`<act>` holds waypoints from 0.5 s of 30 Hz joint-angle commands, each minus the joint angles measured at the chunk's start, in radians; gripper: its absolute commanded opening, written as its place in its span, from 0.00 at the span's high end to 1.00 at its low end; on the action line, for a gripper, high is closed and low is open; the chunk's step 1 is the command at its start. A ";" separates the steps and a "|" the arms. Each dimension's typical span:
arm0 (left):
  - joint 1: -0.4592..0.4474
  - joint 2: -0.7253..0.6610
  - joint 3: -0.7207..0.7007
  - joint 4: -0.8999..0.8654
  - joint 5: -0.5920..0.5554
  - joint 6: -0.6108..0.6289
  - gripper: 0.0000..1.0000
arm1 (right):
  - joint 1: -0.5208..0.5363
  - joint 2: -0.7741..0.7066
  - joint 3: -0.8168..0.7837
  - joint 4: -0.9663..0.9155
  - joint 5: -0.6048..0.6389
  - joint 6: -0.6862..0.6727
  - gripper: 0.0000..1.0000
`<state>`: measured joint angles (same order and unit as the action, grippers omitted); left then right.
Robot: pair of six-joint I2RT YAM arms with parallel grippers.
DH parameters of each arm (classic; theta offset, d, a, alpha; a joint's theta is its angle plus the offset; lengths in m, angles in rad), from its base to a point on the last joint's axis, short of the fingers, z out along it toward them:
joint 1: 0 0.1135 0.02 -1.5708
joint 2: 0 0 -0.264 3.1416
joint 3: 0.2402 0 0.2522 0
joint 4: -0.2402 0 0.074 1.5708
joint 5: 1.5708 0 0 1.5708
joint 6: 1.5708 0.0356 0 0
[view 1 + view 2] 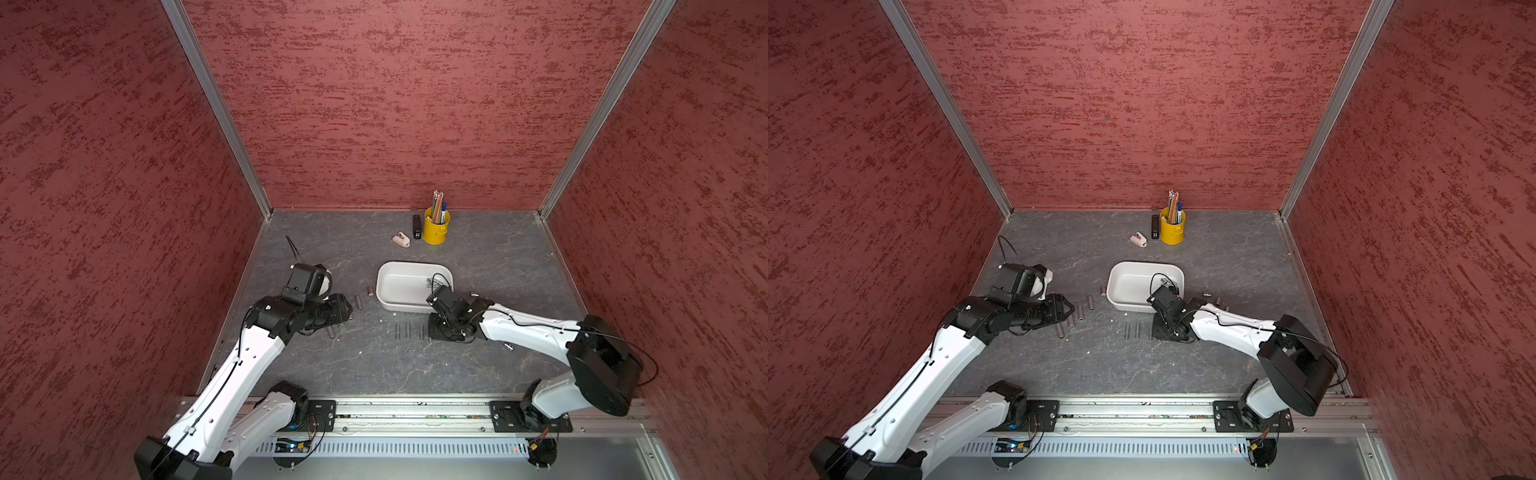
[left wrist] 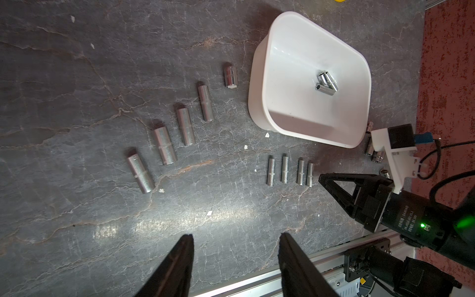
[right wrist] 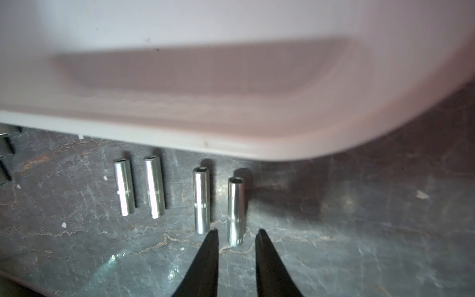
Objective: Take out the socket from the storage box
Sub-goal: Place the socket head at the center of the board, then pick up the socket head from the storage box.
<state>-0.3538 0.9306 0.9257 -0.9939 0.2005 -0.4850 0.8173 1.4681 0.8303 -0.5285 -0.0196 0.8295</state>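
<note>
Jaws on your right gripper (image 3: 237, 232) stand slightly apart, low over the tabletop (image 3: 359, 244), and one end of a slim socket (image 3: 236, 205) lies between the tips with a sliver of gap on each side, so you are clamping nothing. That socket rests on the table at the right end of a row of four (image 2: 284, 169), just in front of the near wall of the storage box (image 2: 259, 102). Your left gripper (image 2: 236, 236) hangs with its jaws spread wide and empty over bare table, beside a fan of five larger sockets (image 2: 164, 146) laid out left of the box. Farther on, the box sits flat near the middle of the table, and three short shiny sockets (image 2: 326, 83) lie touching each other on its floor, toward its right end. Beyond it, close to the back wall, you have a yellow pen cup (image 1: 435, 232) full of pencils, with a small black item (image 1: 417, 227) and a pale one (image 1: 401, 240) just to its left.
</note>
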 commanded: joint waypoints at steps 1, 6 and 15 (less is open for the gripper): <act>0.001 0.019 0.012 0.014 0.005 -0.003 0.44 | 0.002 -0.092 0.029 -0.071 0.052 -0.052 0.70; -0.073 0.183 0.175 0.020 -0.038 0.054 0.45 | -0.036 -0.230 0.026 -0.110 0.187 -0.221 0.67; -0.261 0.687 0.600 0.021 -0.160 0.247 0.46 | -0.276 -0.437 -0.096 -0.124 0.176 -0.352 0.63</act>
<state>-0.5941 1.5131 1.4467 -0.9722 0.0902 -0.3229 0.5827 1.0611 0.7708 -0.6235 0.1501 0.5404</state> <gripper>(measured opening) 0.537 0.369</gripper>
